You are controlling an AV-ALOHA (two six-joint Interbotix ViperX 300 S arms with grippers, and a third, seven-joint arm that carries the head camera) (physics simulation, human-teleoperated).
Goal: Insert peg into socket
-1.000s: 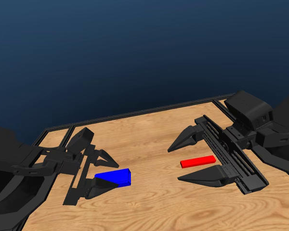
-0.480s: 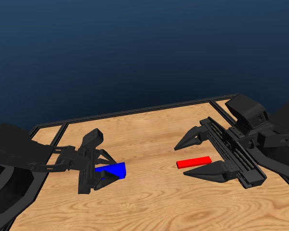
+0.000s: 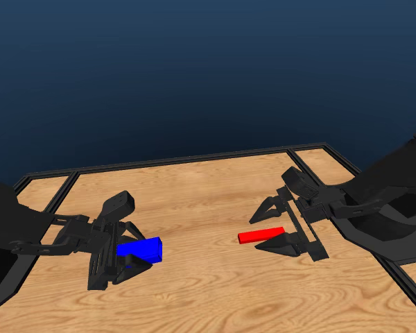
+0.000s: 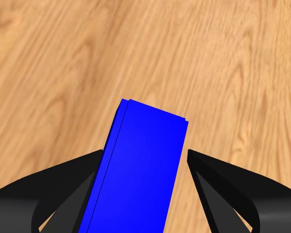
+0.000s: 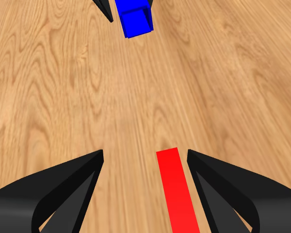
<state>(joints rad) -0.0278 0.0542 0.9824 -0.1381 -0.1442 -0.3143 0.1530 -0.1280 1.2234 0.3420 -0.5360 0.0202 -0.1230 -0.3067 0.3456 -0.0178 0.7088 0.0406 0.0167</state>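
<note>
both arms are matte black, faceted and blocky, with no markings visible. the left hand (image 3: pixel 128 246) and right hand (image 3: pixel 276 223) each end in two tapered, pointed black jaws on a ribbed rail.

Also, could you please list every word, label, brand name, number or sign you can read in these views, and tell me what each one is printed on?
None: no text, number or sign can be read in any view.
The peg is plain red.
The socket is plain blue.
The left gripper, the right gripper and the table bear no markings.

socket (image 3: pixel 140 248) left, peg (image 3: pixel 261 236) right, on table (image 3: pixel 208 291)
</note>
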